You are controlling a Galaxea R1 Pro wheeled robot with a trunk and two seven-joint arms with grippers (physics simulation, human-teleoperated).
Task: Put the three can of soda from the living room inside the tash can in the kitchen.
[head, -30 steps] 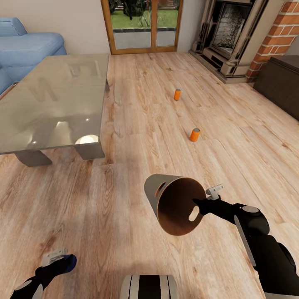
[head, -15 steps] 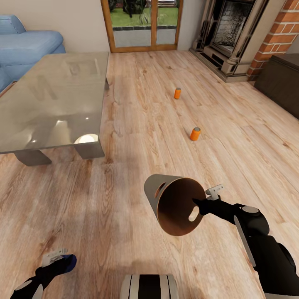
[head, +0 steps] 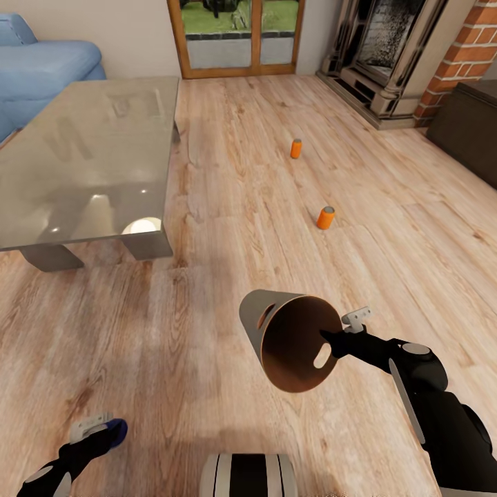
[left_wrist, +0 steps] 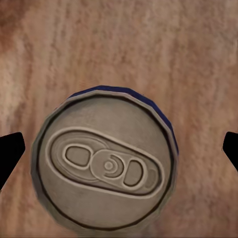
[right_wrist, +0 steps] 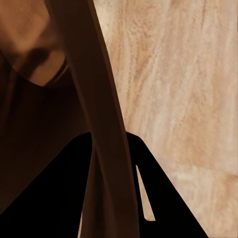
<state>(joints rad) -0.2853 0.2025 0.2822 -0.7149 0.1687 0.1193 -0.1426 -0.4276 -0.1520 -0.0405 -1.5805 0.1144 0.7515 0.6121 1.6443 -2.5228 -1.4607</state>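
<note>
My right gripper (head: 333,343) is shut on the rim of the tash can (head: 286,338), a grey tapered bin with a tan-brown inside, held tilted above the wood floor with its mouth toward me. In the right wrist view the bin's rim (right_wrist: 99,114) runs between the dark fingers (right_wrist: 163,198). My left gripper (head: 109,433) is open around the dark blue can of soda (head: 117,432); in the left wrist view its grey top (left_wrist: 104,166) sits between the fingertips (left_wrist: 10,153). Two orange cans stand on the floor, one nearer (head: 326,217) and one farther (head: 296,148).
This is the living room. A glass-topped low table (head: 90,152) stands at the left with the blue sofa (head: 48,69) behind it. Wood-framed glass doors (head: 235,34), a brick fireplace (head: 393,48) and a dark cabinet (head: 469,131) line the far and right sides.
The whole view has shifted a little, so the floor, table and orange cans sit slightly higher in the picture. Both arms and the held bin keep their poses.
</note>
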